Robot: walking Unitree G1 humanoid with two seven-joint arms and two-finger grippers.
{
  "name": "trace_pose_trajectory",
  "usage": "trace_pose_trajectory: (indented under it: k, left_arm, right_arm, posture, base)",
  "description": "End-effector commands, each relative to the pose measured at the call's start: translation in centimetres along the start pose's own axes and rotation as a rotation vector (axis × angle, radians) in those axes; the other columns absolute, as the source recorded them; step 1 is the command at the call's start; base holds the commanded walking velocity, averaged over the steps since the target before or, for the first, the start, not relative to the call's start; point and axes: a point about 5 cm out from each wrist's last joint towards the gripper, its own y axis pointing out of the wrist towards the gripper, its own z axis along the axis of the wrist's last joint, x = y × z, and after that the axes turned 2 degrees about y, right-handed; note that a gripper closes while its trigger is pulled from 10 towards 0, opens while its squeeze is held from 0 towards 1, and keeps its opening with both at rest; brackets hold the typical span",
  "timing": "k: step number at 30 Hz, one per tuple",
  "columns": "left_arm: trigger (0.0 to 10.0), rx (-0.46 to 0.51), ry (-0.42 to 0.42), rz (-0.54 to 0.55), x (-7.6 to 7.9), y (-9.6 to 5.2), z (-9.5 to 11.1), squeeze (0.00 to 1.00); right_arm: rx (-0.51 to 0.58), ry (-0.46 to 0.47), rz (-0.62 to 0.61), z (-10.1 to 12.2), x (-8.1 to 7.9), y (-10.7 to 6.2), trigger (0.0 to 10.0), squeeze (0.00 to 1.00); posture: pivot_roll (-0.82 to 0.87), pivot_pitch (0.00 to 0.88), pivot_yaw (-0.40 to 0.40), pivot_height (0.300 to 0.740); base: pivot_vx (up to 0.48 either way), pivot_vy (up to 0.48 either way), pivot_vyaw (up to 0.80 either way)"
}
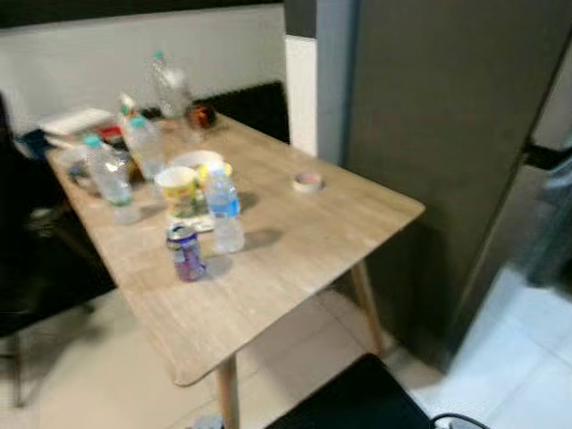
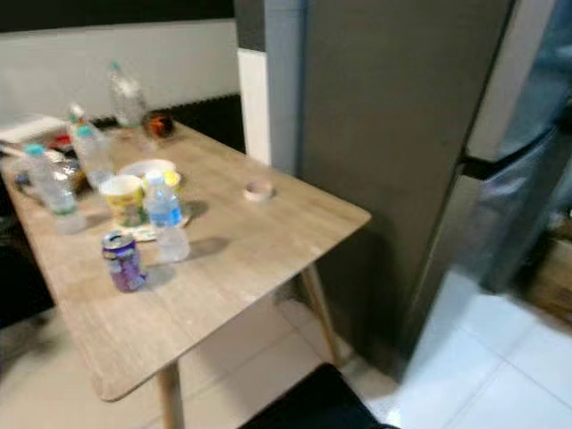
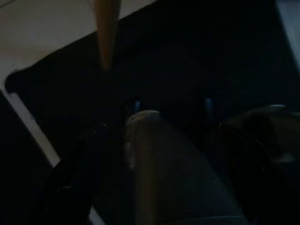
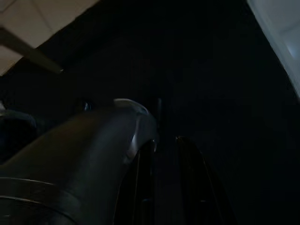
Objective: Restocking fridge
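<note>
A wooden table (image 1: pixel 304 241) carries the drinks: a purple can (image 1: pixel 186 253) nearest its front, a small water bottle with a blue label (image 1: pixel 223 210) just behind it, and a printed paper cup (image 1: pixel 179 192). Further back stand two clear bottles with teal caps (image 1: pixel 111 179) (image 1: pixel 146 145) and a taller clear bottle (image 1: pixel 170 85). The tall dark grey fridge (image 1: pixel 447 134) rises to the right of the table, door closed. Both arms hang low in the dark. My left gripper (image 3: pixel 164 154) shows wide-spread fingers. My right gripper (image 4: pixel 166 164) has its fingers close together.
A tape roll (image 1: pixel 307 181) lies near the table's right edge, and a white bowl (image 1: pixel 195 161) sits behind the cup. A black seat (image 1: pixel 357 402) is at the bottom, a dark chair (image 1: pixel 27 268) at left. White tile floor (image 2: pixel 483 357) runs alongside the fridge.
</note>
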Motion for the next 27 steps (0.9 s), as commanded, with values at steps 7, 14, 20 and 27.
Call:
trace_pose_trajectory:
  k: [7,14,20,27]
  left_arm:
    - [10.0,-0.014,-0.002,0.019,-0.37,-0.12,-0.28,0.0]
    - [10.0,-0.017,0.007,0.005,-0.13,-0.1,-0.46,0.0]
    - [10.0,-0.021,0.024,0.022,-0.3,-0.12,-0.43,0.0]
    - [10.0,-0.012,-0.002,0.039,-0.44,-0.11,-0.25,0.0]
  right_arm:
    - [0.006,0.006,0.01,0.1,-0.35,0.12,10.0,0.0]
    - [-0.008,0.006,-0.018,-0.16,-0.18,0.09,10.0,0.0]
    - [-0.011,0.003,-0.019,-0.25,-0.18,0.09,10.0,0.0]
    - [-0.016,-0.012,-0.012,-0.15,-0.25,0.11,10.0,0.0]
  posture:
    - [-0.09,0.0,0.015,0.74]
    - [-0.09,0.0,0.017,0.74]
    - [-0.09,0.0,0.017,0.74]
    - [-0.1,0.0,0.013,0.74]
  base:
    - [0.0,0.0,0.68]
    - [0.0,-0.065,0.0]
    - [0.0,-0.477,0.0]
    - [0.0,-0.194,0.0]
